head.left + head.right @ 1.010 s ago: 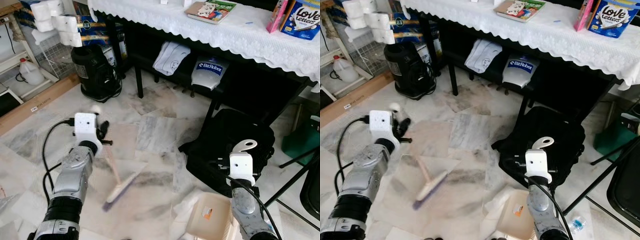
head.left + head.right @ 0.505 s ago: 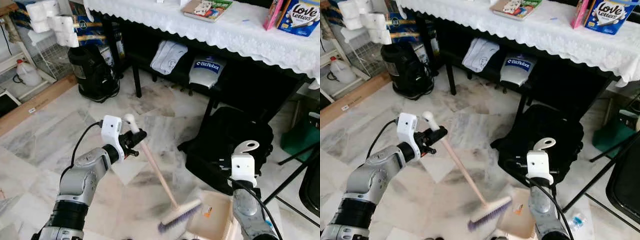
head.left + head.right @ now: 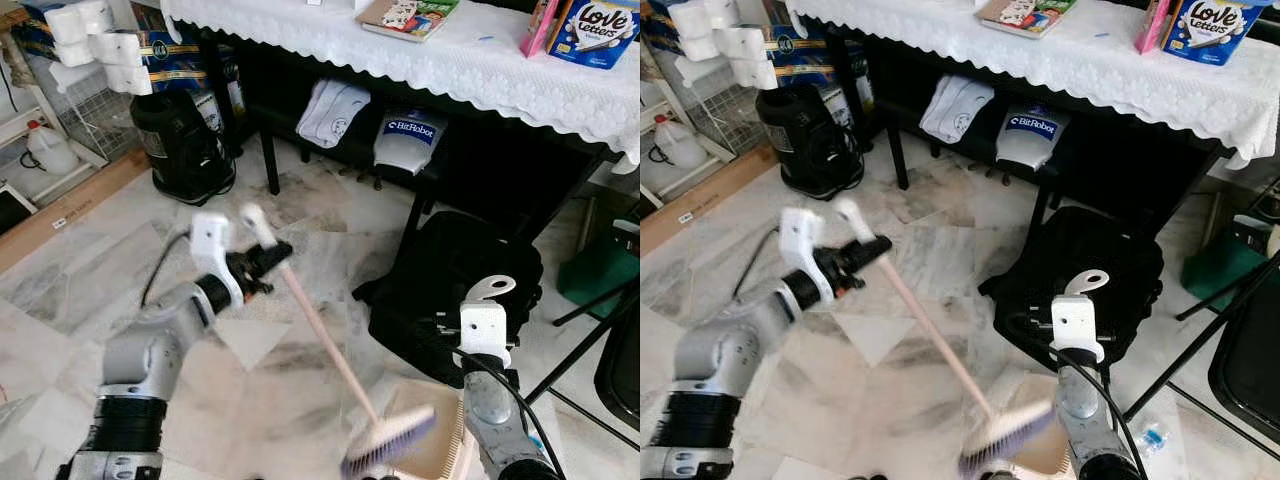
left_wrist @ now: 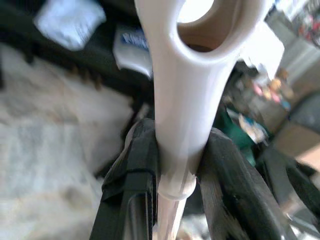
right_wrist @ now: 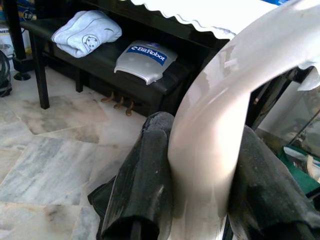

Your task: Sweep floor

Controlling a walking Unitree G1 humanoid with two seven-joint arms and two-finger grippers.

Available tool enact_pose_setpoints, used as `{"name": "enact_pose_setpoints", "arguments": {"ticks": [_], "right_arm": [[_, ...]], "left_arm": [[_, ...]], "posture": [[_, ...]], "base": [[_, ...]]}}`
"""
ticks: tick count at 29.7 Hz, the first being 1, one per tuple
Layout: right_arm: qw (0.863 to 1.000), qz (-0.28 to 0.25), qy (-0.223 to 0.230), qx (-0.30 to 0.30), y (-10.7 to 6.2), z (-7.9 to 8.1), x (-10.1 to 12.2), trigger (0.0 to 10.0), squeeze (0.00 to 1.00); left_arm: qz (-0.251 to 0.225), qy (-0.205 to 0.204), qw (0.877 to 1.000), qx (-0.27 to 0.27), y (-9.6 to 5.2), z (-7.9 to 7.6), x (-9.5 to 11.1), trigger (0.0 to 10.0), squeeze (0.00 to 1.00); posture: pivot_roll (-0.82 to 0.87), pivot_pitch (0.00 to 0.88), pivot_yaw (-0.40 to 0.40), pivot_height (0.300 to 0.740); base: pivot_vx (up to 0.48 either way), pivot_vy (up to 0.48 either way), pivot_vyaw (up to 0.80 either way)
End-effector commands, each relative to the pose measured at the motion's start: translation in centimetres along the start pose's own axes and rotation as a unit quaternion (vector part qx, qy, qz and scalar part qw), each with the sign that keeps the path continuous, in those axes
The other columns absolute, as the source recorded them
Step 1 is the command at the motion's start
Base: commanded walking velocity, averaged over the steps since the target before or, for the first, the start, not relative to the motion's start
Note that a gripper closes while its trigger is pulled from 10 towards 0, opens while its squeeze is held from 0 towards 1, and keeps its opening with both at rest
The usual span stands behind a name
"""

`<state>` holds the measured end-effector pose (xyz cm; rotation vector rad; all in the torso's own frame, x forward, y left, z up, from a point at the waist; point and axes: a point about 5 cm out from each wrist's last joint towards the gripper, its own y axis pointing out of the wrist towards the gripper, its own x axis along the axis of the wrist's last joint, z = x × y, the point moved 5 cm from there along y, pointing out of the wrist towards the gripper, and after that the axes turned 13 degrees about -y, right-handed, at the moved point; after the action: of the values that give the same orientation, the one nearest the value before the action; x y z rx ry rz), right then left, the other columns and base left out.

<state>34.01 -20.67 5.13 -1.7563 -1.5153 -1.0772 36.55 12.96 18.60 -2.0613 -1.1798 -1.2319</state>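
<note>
Broom (image 3: 330, 350) clamped in left jaws (image 3: 262, 262), bristles at dustpan (image 3: 430, 445); dustpan handle clamped in right jaws (image 5: 200, 165).

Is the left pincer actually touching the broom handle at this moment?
Touching. The left wrist view shows the left pincer with its two black fingers pressed against both sides of the broom handle, no gap visible.
</note>
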Motion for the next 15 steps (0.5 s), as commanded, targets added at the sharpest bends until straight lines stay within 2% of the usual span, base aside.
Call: {"name": "enact_pose_setpoints", "arguments": {"ticks": [1, 5, 8, 12, 15], "right_arm": [[1.000, 0.024, -0.005, 0.011, -0.4, 0.5, -1.0, 10.0, 0.00], [1.000, 0.023, -0.004, 0.013, -0.3, 0.6, -0.9, 10.0, 0.00], [1.000, 0.022, -0.002, 0.013, -0.2, 0.8, -0.7, 10.0, 0.00], [1.000, 0.019, 0.003, 0.006, -0.1, 0.6, -0.5, 10.0, 0.00], [1.000, 0.019, 0.006, 0.002, -0.1, 0.5, -0.5, 10.0, 0.00]], "left_arm": [[-0.048, 0.034, 0.998, 0.009, -0.4, 0.1, 2.8, 10.0, 0.00], [-0.069, 0.054, 0.995, 0.037, -0.6, 1.1, 3.8, 10.0, 0.00], [-0.105, 0.087, 0.984, 0.113, -1.1, 3.3, 4.5, 10.0, 0.00], [-0.124, 0.124, 0.966, 0.188, -2.2, 5.5, 3.8, 10.0, 0.00], [-0.130, 0.134, 0.962, 0.201, -2.6, 5.9, 3.6, 10.0, 0.00]], "posture": [[0.06, 0.126, 0.026, 0.740], [0.06, 0.124, 0.026, 0.740], [0.06, 0.121, 0.026, 0.740], [0.04, 0.126, 0.027, 0.740], [0.04, 0.126, 0.027, 0.740]], "base": [[0.000, 0.000, 0.00], [0.000, 0.000, 0.00], [0.000, 0.000, 0.00], [0.000, 0.000, 0.00], [0.000, 0.000, 0.00]]}}
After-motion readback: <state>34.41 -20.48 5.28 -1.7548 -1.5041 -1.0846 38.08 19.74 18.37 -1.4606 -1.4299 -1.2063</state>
